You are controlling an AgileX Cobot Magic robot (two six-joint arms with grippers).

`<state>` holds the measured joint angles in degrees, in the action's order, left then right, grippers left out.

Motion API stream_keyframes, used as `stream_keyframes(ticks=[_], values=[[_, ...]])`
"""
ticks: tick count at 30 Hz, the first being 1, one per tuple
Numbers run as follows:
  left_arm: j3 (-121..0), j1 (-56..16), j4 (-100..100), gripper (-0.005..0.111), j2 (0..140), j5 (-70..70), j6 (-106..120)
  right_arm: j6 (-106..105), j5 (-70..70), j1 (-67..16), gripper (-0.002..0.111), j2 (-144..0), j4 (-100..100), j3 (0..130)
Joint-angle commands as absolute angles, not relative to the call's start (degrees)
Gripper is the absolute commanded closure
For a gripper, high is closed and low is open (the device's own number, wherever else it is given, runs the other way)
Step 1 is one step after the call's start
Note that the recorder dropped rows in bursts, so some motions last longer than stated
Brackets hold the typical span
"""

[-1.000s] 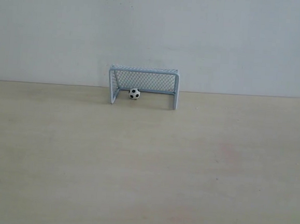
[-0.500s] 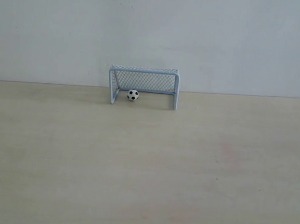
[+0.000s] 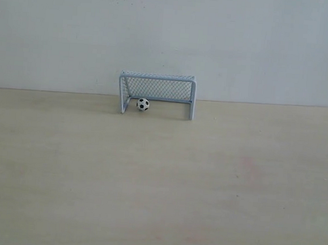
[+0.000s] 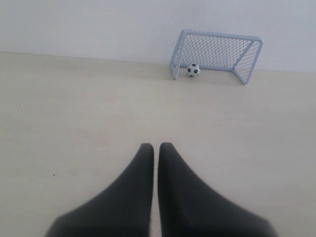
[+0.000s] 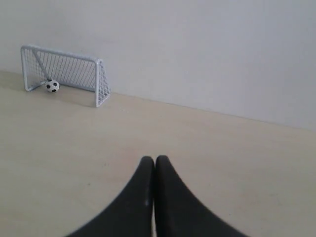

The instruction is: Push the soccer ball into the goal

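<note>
A pale wooden desk [image 3: 159, 184] meets a blank wall, where the goal [image 3: 158, 76] stands with its crossbar running along the wall and its mouth facing the open desk. The soccer ball [image 3: 143, 104] sits inside, near the post on the exterior view's left. The left claw [image 4: 156, 148] and right claw [image 5: 154, 160], both pinched narrow, hang well back, and I judge any further nudge should be gentle or skipped.

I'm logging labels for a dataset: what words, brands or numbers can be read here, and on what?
None can be read. The ball shows only black patches; the goal, table, wall, left gripper and right gripper carry no lettering.
</note>
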<state>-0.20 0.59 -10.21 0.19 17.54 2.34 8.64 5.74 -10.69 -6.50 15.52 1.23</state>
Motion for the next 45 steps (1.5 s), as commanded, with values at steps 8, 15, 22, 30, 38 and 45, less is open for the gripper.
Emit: stream_keyframes(ticks=[8, 15, 22, 30, 38, 45], values=[[0.0, 0.8, -10.0, 0.102, 0.0, 17.4, 2.6, 12.8, 16.1, -10.3, 0.108, 0.0, 14.7, 0.0], [0.0, 0.8, -10.0, 0.102, 0.0, 17.4, 2.6, 13.0, 20.0, -10.3, 0.108, 0.0, 14.8, 0.0], [0.0, 0.8, -10.0, 0.102, 0.0, 17.4, 2.6, 3.7, 19.7, -10.3, 0.108, 0.0, 10.5, 0.0], [0.0, 0.8, -10.0, 0.102, 0.0, 17.4, 2.6, 0.0, 19.6, -10.3, 0.108, 0.0, 6.2, 0.0], [0.0, 0.8, -10.0, 0.102, 0.0, 17.4, 2.6, 0.0, 19.6, -10.3, 0.108, 0.0, 4.2, 0.0], [0.0, 0.8, -10.0, 0.102, 0.0, 17.4, 2.6, 0.0, 19.6, -10.3, 0.108, 0.0, 3.5, 0.0]])
